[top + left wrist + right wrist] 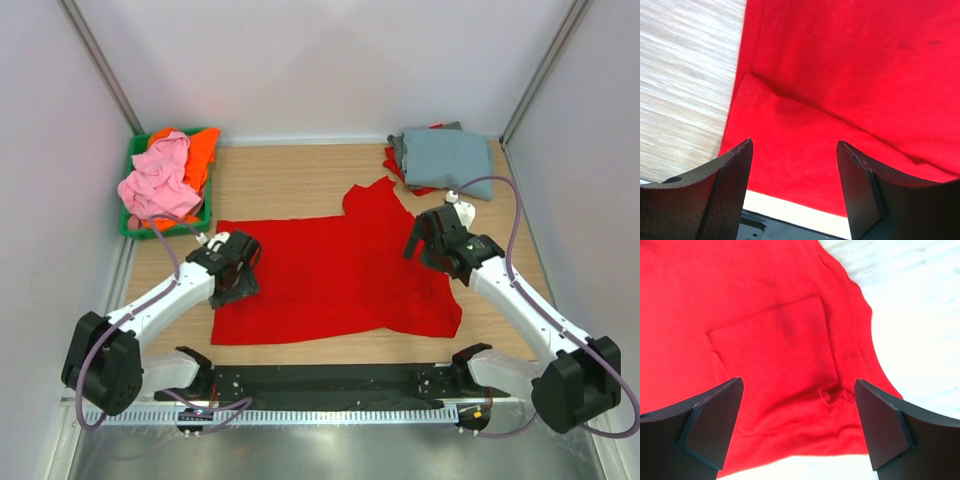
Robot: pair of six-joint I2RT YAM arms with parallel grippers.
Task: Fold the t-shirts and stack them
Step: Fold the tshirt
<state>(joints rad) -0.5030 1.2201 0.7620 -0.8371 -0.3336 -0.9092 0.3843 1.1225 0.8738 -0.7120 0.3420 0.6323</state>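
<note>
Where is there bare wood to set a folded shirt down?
Bare wood: the far strip of table between the green bin and the grey-blue shirt, beyond the red shirt. A smaller patch lies right of the red shirt, partly under the right arm. The middle is crowded: red shirt, with the left gripper and right gripper open over it.

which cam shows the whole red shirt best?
Top external: nearly the whole red t-shirt shows, spread out. Left wrist gives only a creased patch by one edge; right wrist only a rectangular fold near another edge.
</note>
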